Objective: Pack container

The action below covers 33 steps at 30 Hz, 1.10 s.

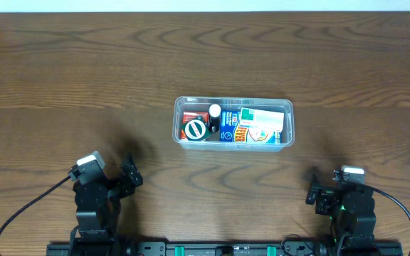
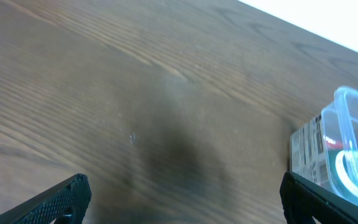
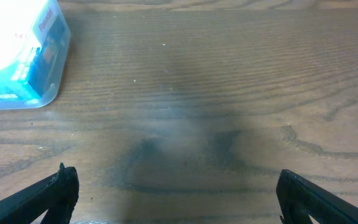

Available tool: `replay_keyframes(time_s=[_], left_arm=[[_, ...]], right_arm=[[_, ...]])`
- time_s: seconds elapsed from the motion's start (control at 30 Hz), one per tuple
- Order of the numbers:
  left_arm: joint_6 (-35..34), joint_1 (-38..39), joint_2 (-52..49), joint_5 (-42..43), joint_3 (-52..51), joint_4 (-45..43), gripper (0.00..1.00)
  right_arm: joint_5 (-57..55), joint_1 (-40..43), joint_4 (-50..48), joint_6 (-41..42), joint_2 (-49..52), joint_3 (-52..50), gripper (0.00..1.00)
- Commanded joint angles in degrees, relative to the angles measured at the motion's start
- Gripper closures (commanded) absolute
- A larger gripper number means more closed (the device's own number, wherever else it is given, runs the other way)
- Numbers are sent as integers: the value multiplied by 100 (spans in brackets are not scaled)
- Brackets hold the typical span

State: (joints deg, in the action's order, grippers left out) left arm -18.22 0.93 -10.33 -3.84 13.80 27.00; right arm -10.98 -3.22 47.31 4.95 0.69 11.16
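The clear container (image 1: 262,103) sits near the middle of the dark wooden table (image 1: 84,71). It holds a row of small printed boxes: a red one (image 1: 193,126) at its left end, a blue one (image 1: 228,124) in the middle and a white and green one (image 1: 265,124) on the right. The left arm (image 1: 95,195) and right arm (image 1: 351,206) are at the near edge, well apart from it. The left jaws are spread wide, gripping nothing; the right jaws gape the same way over bare wood.

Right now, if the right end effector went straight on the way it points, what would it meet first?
Probably only bare table: ahead of the right end effector the way looks free, the container sitting off to its left; depth is unclear.
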Motion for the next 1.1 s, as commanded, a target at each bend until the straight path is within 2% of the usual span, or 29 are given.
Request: replay_keyframes(time_s=[0.0, 0.4, 1.07], left_arm=[[-57, 15, 144, 177, -149, -13, 2], [-55, 17, 1008, 175, -614, -11, 2], [-55, 17, 1010, 173, -614, -13, 2]], right_arm=[[-13, 44, 9, -76, -37, -50, 1], [-13, 44, 7, -76, -37, -50, 1], [-13, 44, 7, -76, -37, -50, 1]])
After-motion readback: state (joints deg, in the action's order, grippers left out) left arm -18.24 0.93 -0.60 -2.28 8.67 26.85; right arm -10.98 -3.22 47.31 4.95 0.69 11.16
